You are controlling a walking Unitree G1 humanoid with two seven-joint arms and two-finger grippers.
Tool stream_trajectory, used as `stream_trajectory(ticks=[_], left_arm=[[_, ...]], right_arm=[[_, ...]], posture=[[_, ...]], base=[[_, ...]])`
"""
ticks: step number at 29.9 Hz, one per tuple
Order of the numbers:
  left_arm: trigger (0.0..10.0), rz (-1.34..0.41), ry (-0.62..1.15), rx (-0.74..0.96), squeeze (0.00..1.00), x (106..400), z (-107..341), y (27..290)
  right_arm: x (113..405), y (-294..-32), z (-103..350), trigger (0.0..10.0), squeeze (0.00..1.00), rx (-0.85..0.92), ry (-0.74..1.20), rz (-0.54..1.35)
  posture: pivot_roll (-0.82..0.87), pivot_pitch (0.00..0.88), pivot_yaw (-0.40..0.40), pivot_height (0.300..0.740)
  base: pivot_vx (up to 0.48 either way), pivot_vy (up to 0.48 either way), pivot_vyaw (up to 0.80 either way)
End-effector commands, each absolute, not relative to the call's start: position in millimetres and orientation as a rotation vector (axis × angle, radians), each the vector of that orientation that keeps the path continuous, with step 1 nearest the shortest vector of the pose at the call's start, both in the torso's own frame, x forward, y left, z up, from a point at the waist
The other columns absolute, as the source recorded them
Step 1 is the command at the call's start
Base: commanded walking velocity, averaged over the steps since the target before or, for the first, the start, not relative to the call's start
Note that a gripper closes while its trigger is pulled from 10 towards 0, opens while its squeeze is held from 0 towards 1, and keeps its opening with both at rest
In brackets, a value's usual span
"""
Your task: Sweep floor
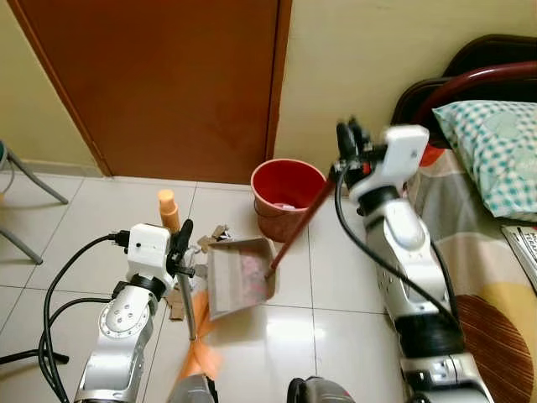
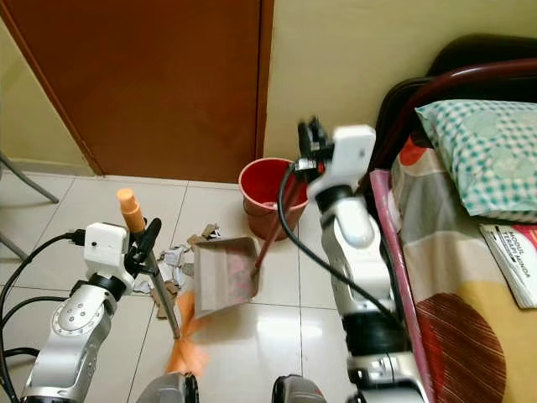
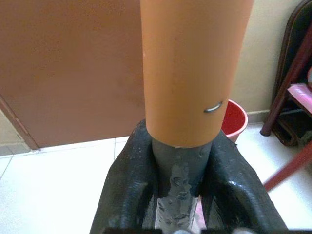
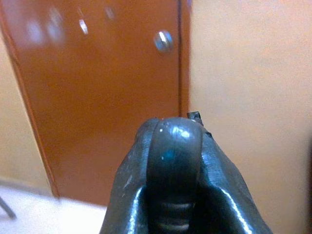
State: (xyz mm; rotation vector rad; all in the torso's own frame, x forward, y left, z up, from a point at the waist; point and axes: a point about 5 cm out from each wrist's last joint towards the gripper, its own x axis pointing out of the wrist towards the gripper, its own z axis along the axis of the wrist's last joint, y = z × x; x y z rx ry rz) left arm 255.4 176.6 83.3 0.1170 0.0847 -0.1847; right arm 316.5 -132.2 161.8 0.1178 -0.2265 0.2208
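My left gripper [image 1: 183, 245] is shut on the broom's grey shaft [image 1: 190, 302], just below its orange grip [image 3: 190, 68]. The orange bristles [image 1: 201, 361] blur on the tiles near my feet. A grey dustpan [image 1: 239, 277] with pinkish debris inside is held tilted just above the floor before the red bucket [image 1: 288, 197]. Its long red handle [image 1: 302, 222] slants up to my right gripper [image 1: 346, 143], which is shut on the handle's dark top end [image 4: 174, 146]. Paper scraps [image 2: 176, 256] lie between the broom and the dustpan.
A brown door [image 1: 168, 84] and a yellow wall stand behind the bucket. The bed [image 1: 495, 285], with a checked pillow [image 1: 495, 151] and a book [image 2: 512, 260], runs along the right. Chair legs [image 1: 33, 180] stand at far left. Black cables [image 1: 59, 336] hang by my left arm.
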Motion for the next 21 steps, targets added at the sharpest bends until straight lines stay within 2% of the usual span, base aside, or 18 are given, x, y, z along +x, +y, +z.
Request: stream_trajectory(ticks=[1,4,7,12,13,18,19,20,21], left_arm=[[10.0,-0.191,0.135,0.141,0.00,251,76,179],[10.0,-0.204,0.130,0.159,0.00,251,79,179],[10.0,-0.204,0.130,0.163,0.00,250,79,180],[10.0,-0.209,0.088,0.171,0.00,253,91,177],[10.0,-0.215,0.069,0.171,0.00,255,96,174],[10.0,-0.247,-0.025,0.174,0.00,266,122,161],[10.0,-0.251,-0.035,0.168,0.00,267,125,159],[10.0,-0.257,-0.047,0.164,0.00,268,128,157],[10.0,-0.263,-0.063,0.169,0.00,269,132,155]], right_arm=[[314,-142,149,10.0,0.00,0.099,-0.175,0.150],[304,-166,108,10.0,0.00,0.082,0.017,0.007],[296,-182,87,10.0,0.00,0.153,0.113,-0.073],[288,-193,79,10.0,0.00,0.056,0.134,-0.087],[287,-194,79,0.0,0.00,0.069,0.129,-0.087],[279,-192,72,0.1,0.00,0.083,0.155,-0.090],[279,-191,70,5.6,0.00,0.079,0.164,-0.092],[279,-191,70,10.0,0.00,0.077,0.162,-0.092],[280,-190,71,10.0,0.00,0.075,0.153,-0.090]], posture=[[0.05,0.111,-0.045,0.740],[0.05,0.112,-0.042,0.740],[0.05,0.115,-0.037,0.740],[0.05,0.117,-0.037,0.740],[0.05,0.118,-0.039,0.740],[0.05,0.118,-0.042,0.740],[0.05,0.118,-0.042,0.740],[0.05,0.118,-0.042,0.740],[0.05,0.118,-0.042,0.740]], base=[[0.000,0.000,0.00],[0.000,0.000,0.00],[0.000,0.000,0.00],[0.000,0.000,0.00],[0.000,0.000,0.00],[0.000,0.000,0.00],[0.000,0.000,0.00],[0.000,0.000,0.00],[0.000,0.000,0.00]])
